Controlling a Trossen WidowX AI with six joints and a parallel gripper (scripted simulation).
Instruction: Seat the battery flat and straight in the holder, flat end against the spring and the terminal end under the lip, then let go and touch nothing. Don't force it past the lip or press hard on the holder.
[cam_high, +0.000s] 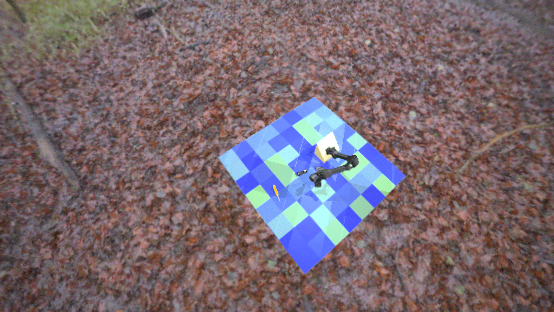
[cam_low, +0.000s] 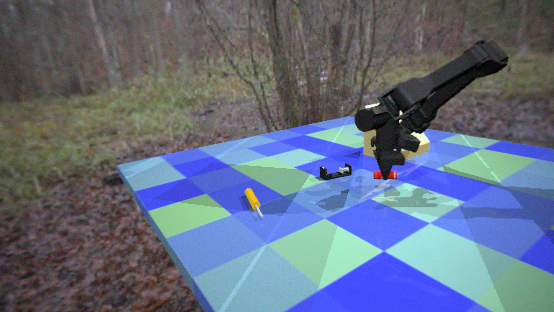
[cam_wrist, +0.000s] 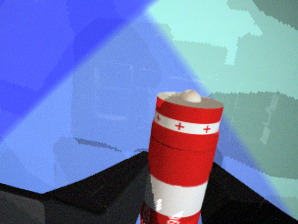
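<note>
The red and white battery (cam_low: 392, 175) (cam_wrist: 184, 162) lies on its side at table height. My gripper (cam_low: 385, 176) (cam_wrist: 176, 165) points down and is shut on it, one black finger on each side of its body in the wrist view. Its plus end with the raised terminal points to the top of the wrist view; its flat end is out of that view. In the top view the arm hides the battery. The black battery holder (cam_high: 301, 173) (cam_low: 336, 176) stands apart, left of the gripper in the exterior view, with a pale part at its right end. It looks empty.
A yellow-handled screwdriver (cam_high: 275, 190) (cam_low: 251, 199) lies on the patchwork table (cam_high: 306, 257) (cam_low: 325, 260), farther left beyond the holder. A pale cream block (cam_high: 321, 154) (cam_low: 369, 145) stands behind the gripper, partly hidden by the arm in the exterior view.
</note>
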